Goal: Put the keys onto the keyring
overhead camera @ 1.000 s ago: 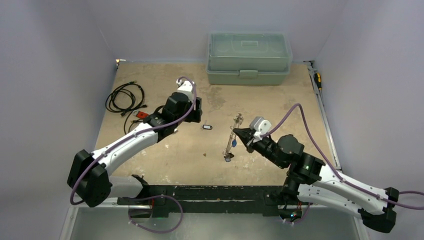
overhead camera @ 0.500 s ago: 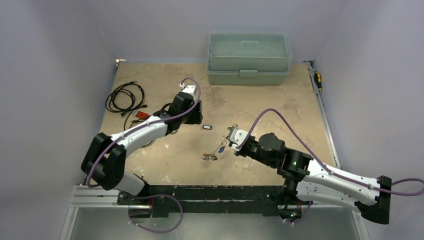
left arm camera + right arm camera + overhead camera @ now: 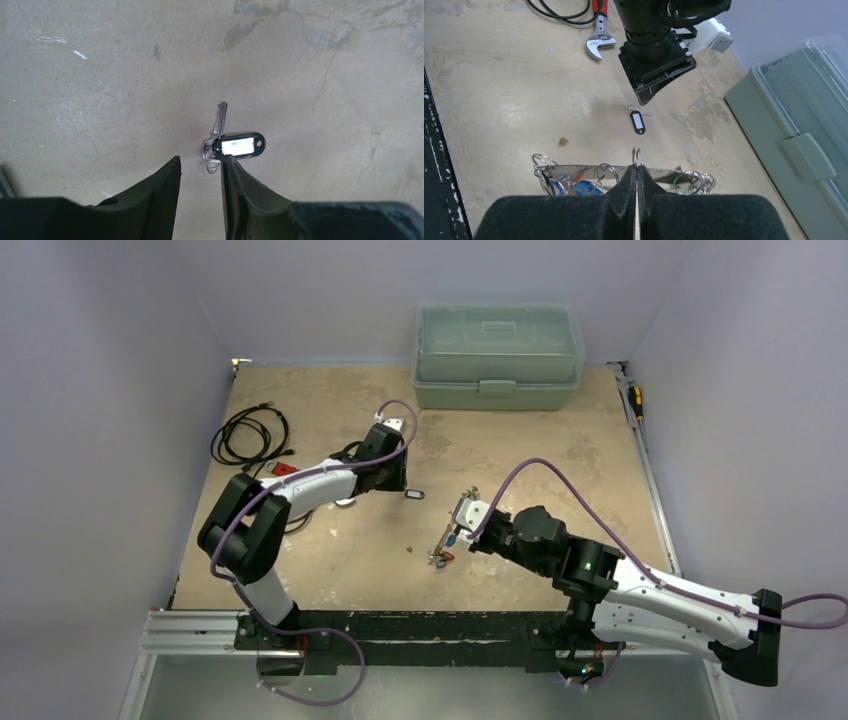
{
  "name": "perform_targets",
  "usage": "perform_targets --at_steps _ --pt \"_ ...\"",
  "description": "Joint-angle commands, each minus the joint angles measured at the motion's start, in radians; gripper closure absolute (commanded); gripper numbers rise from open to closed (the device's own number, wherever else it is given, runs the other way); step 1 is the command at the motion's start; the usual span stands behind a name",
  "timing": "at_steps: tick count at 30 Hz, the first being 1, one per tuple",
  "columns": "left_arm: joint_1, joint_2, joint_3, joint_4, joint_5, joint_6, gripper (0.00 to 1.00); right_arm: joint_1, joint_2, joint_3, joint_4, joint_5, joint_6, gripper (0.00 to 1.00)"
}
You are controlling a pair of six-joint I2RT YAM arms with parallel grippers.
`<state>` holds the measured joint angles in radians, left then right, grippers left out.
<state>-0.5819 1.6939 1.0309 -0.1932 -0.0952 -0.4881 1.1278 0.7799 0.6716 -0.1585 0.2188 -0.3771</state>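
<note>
Near mid-table, grips the keyring in the clenched right gripper, steady for threading, and poises the spread left gripper at the loose key lying on the table, seemingly to grasp it.

Two white-shelled arms with black joints: left arm at 9 o'clock, right arm at 4 o'clock, each looped by a purple cable, fingers ribbed black.

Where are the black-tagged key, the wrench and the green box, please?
black-tagged key [image 3: 239,145]: left wrist view, on its white label.
wrench [image 3: 600,40]: right wrist view, on its silver head.
green box [image 3: 498,332]: top external view, on its lid.
</note>
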Motion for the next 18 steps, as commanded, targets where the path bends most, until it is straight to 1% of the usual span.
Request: perform_targets --at_steps 1,7,18 --pt "0.009 0.03 0.028 0.007 0.025 -0.032 0.67 0.009 0.002 0.054 0.052 0.021 -0.005 1.0" --pt "0.01 0.066 0.026 -0.001 0.036 -0.048 0.71 0.013 0.017 0.058 0.047 0.026 -0.001 1.0" --pt "0.01 0.081 0.011 0.021 0.066 -0.056 0.77 0.02 0.022 0.06 0.045 0.038 0.004 1.0"
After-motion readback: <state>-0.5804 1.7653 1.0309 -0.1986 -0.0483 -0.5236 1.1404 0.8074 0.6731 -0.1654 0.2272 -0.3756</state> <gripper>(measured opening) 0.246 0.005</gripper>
